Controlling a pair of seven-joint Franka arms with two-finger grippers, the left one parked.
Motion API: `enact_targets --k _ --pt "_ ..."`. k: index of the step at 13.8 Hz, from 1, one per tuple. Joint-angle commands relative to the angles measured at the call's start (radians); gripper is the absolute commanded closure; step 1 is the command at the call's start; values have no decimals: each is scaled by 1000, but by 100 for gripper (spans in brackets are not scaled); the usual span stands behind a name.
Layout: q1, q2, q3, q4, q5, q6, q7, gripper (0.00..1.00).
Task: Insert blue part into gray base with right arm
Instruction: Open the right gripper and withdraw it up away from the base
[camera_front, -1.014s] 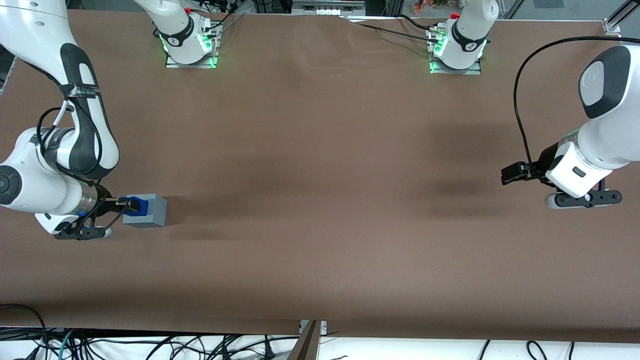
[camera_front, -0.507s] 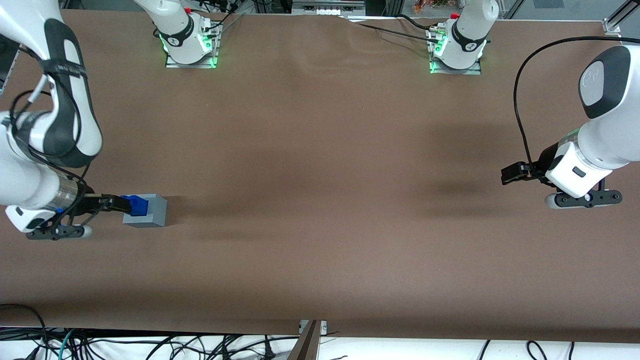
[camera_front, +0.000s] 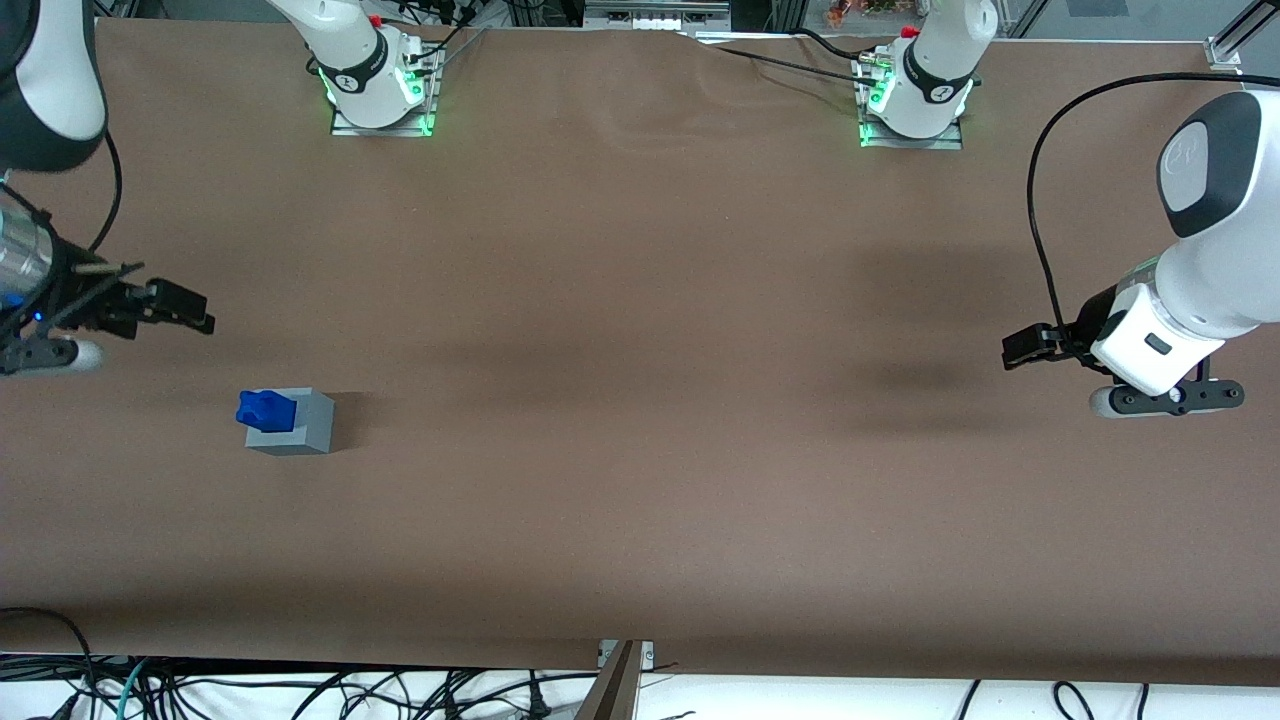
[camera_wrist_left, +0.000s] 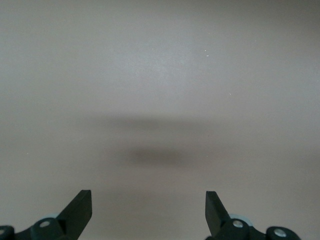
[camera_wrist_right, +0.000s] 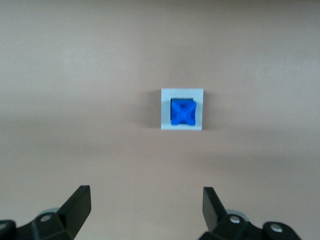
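Note:
The blue part (camera_front: 264, 409) stands in the square recess on top of the gray base (camera_front: 303, 425), which rests on the brown table at the working arm's end. From the right wrist view the blue part (camera_wrist_right: 183, 112) sits centred in the gray base (camera_wrist_right: 165, 109). My right gripper (camera_front: 196, 313) hangs high above the table, farther from the front camera than the base and apart from it. It is open, with nothing between its fingers (camera_wrist_right: 77, 206).
The brown table cover (camera_front: 640, 400) spreads wide around the base. Two arm mounts with green lights (camera_front: 380, 90) stand along the table's back edge. Cables (camera_front: 300, 690) hang below the front edge.
My gripper has let go of the blue part, which stays seated in the gray base. The arm has lifted up and drawn away from the base.

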Motion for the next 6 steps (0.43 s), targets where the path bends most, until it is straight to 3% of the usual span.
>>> enact_targets --k 1,6 --pt "-1 -51 30 -53 -20 11 28 1" --pt "-1 -48 30 -20 -38 -55 33 1"
